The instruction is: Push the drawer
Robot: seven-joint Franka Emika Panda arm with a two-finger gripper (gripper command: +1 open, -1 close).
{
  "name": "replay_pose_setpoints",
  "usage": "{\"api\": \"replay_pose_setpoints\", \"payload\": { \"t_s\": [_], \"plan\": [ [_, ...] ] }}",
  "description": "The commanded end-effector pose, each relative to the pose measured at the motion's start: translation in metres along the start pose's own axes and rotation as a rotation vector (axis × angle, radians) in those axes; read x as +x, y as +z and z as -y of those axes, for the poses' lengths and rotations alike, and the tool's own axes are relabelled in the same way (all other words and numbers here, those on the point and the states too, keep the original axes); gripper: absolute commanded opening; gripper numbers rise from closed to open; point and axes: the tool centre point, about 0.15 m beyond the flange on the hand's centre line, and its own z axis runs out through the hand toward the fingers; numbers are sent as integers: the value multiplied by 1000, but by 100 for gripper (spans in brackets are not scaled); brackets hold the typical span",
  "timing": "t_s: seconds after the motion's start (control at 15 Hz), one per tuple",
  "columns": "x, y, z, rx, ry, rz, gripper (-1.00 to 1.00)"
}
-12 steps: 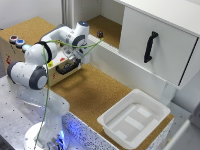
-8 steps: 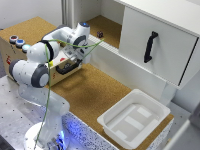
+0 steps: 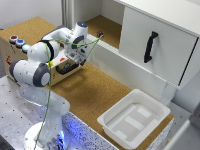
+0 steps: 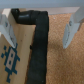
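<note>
Straddling drawer (image 4: 20, 55) handle (image 4: 39, 47), fingers (image 4: 41, 29) wide open, empty | exterior view: gap hidden by arm (image 3: 37, 70)

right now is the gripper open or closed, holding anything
Gripper: open, fingers spread apart, holding nothing; the drawer and its black handle sit between them.

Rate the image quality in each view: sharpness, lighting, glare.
Exterior view: soft and low in detail, evenly lit, the white cabinet and tray bright but not blown out, a blue glow at the arm's base. Wrist view: blurry throughout, the fingers smeared at the edges, the drawer and its handle still readable, no glare.
</note>
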Motion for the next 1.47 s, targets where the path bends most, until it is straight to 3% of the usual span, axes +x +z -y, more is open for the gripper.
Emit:
{"api": "replay_pose_setpoints", "payload": {
  "t_s": [0.0,0.4,0.47,1.0,1.4],
  "plan": [
    [-24,29,7,-8,83,-118,100],
    [-16,26,14,19,109,-119,100],
    [-13,26,16,27,105,-115,-100],
    [-9,43,17,-3,90,-56,-100],
    [-3,39,27,-16,63,-66,-100]
  ]
}}
